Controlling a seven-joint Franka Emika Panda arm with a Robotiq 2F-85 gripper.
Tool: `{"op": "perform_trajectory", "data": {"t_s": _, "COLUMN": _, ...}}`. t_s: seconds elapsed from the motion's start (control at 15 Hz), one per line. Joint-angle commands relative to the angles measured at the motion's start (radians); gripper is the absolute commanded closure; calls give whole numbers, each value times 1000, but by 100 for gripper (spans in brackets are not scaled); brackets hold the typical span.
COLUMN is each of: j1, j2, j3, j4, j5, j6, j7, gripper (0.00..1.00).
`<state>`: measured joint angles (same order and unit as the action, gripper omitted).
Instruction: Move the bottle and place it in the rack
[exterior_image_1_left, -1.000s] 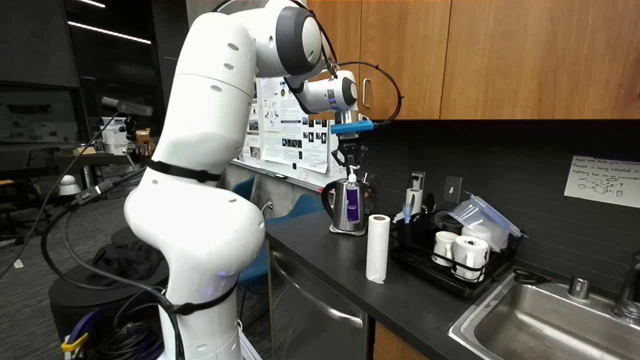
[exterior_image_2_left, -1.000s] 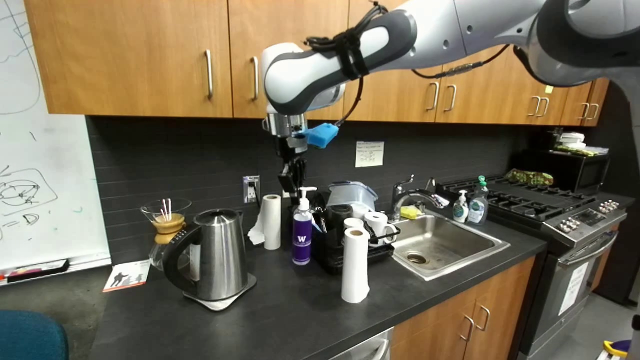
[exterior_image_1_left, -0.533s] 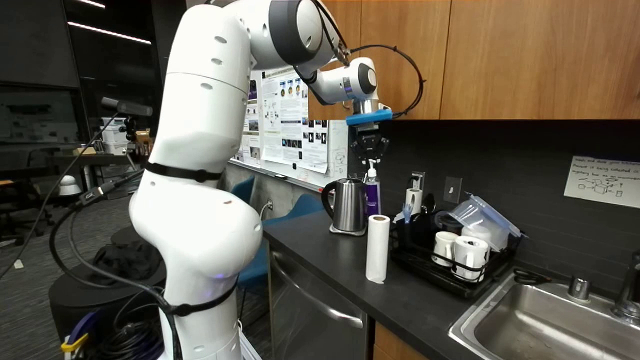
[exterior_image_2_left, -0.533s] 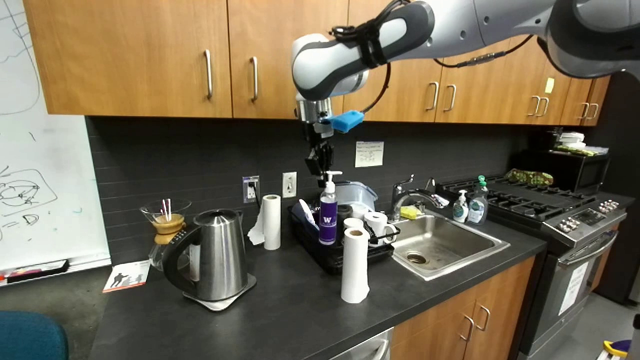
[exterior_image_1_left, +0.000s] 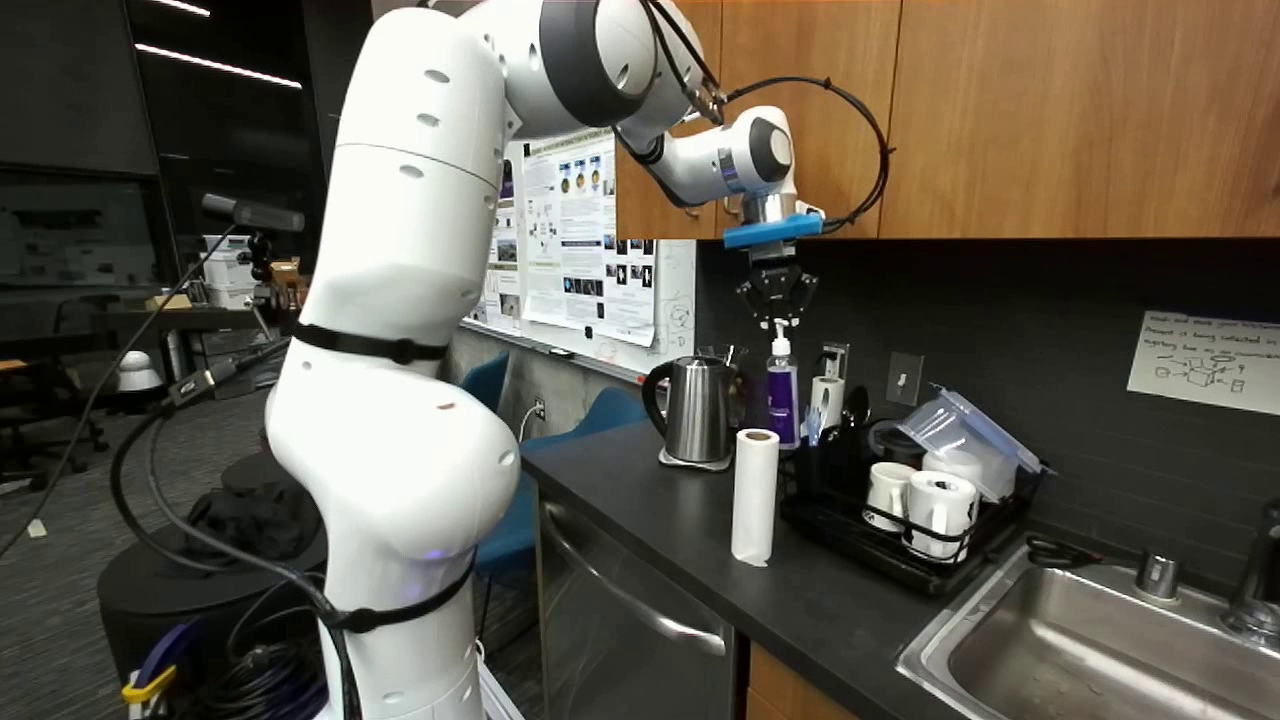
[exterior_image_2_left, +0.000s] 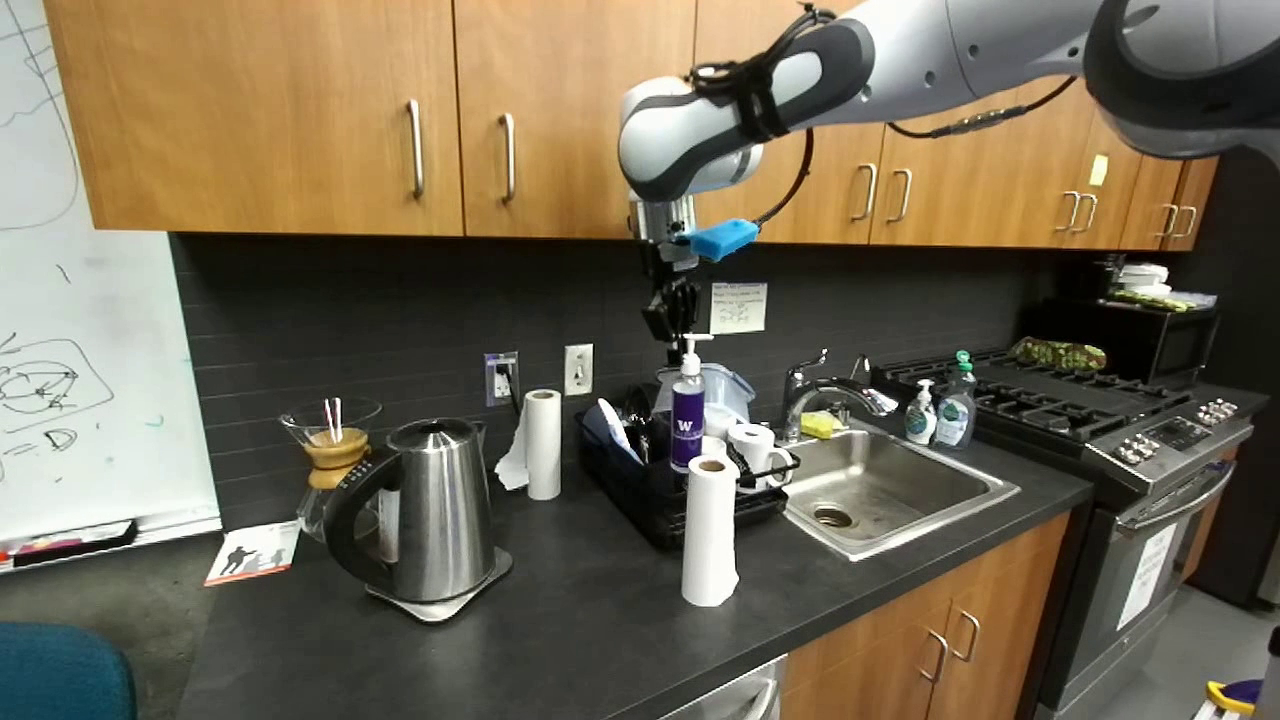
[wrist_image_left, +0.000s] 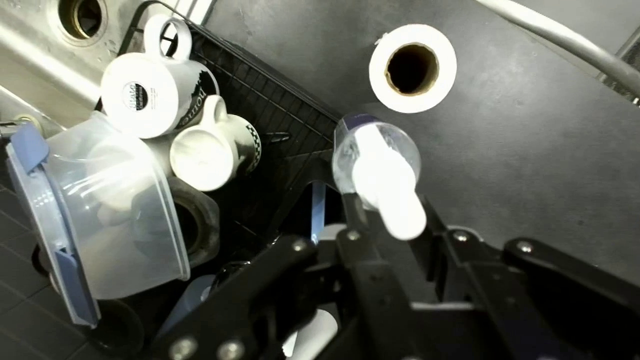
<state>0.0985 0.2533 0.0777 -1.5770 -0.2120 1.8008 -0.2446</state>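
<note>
Down at the bottom of the wrist view it's mostly my gripper (wrist_image_left: 392, 212), clamped on the bottle (wrist_image_left: 385, 170) right by its white pump top. The bottle sits about mid-frame there, and in both exterior views it hangs upright, up off the worktop (exterior_image_2_left: 560, 600). Past it, from the middle toward the upper left, I've got the black rack (wrist_image_left: 280, 105). Honestly can't tell if the bottle's base is over the rack's edge or just beside it. Couple of white mugs (wrist_image_left: 145, 95) are in the rack, upper left, plus a clear tub (wrist_image_left: 115, 240), tilted, at the left of the frame. Top of the frame, a bit right of middle, a paper roll (wrist_image_left: 443, 75) stands on end, apart from the bottle.

Swapping to an exterior view, the steel kettle (exterior_image_2_left: 445, 510) is on its base in the lower left, up near the camera. Behind it and a bit right, a second paper roll (exterior_image_2_left: 543, 445) stands near a wall outlet (exterior_image_2_left: 502, 380). On the right side I've got the steel sink (exterior_image_2_left: 900, 490), then two soap bottles (exterior_image_2_left: 955, 415), with the stove (exterior_image_2_left: 1160, 440) beyond them toward the right edge. Wood cabinets (exterior_image_2_left: 270, 110) run across the top of the frame.
</note>
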Motion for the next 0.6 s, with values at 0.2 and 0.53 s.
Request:
{"op": "perform_trajectory", "data": {"t_s": 0.2, "j1": 1, "j2": 83, "j3": 0, "j4": 70, "j5": 1, "j6": -18, "j7": 12, "gripper": 94}}
{"op": "perform_trajectory", "data": {"t_s": 0.53, "j1": 10, "j2": 136, "j3": 4, "j4": 89, "j5": -8, "j6": -13, "j7": 8, "gripper": 94}}
